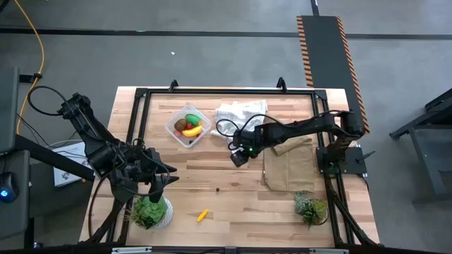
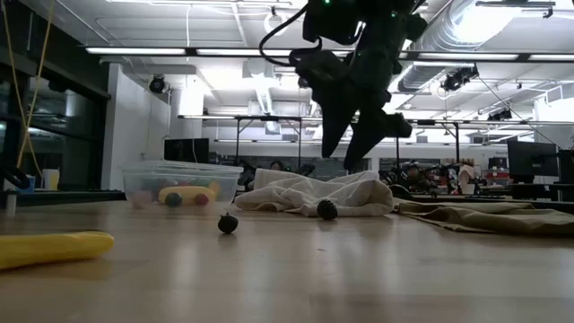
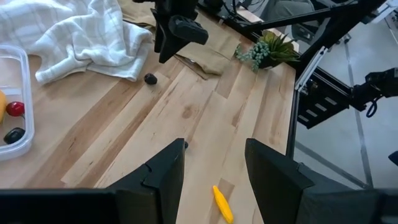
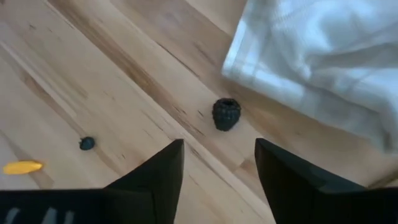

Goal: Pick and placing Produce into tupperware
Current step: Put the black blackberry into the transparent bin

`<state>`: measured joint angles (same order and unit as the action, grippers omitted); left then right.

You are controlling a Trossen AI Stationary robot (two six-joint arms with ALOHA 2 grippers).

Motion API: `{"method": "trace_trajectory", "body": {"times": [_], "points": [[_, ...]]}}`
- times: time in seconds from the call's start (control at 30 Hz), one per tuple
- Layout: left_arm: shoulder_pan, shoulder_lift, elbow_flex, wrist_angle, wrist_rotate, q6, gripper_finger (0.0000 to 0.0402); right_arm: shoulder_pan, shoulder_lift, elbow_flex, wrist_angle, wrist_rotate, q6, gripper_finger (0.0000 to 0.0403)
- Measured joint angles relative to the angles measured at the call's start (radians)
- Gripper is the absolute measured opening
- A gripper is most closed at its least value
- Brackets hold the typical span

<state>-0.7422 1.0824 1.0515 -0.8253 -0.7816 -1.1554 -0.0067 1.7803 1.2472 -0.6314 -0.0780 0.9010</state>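
One dark berry [image 4: 226, 114] just ahead of right gripper [image 4: 217, 163] (open, empty), seemingly beside white cloth [image 4: 323, 62].

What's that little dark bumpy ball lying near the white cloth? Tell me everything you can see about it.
The dark berry is a small, round, near-black toy fruit with a knobbly surface and a dimple on top, like a blackberry. It sits still on the bare wooden table, just off the edge of the white checked cloth without touching it. The right gripper hangs open just above it, not in contact. Nothing else touches it.
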Motion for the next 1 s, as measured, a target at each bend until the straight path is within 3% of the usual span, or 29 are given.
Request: {"method": "trace_trajectory", "body": {"times": [0.17, 1.0], "points": [[0.0, 0.0, 0.001, -0.004, 0.008, 0.004, 0.0159, 0.0, 0.023, 0.0, 0.019, -0.007, 0.024, 0.0207], [0.0, 0.0, 0.001, -0.024, 0.03, 0.01, 0.0159, 0.021, 0.115, 0.006, 0.07, 0.007, 0.023, 0.0209]]}}
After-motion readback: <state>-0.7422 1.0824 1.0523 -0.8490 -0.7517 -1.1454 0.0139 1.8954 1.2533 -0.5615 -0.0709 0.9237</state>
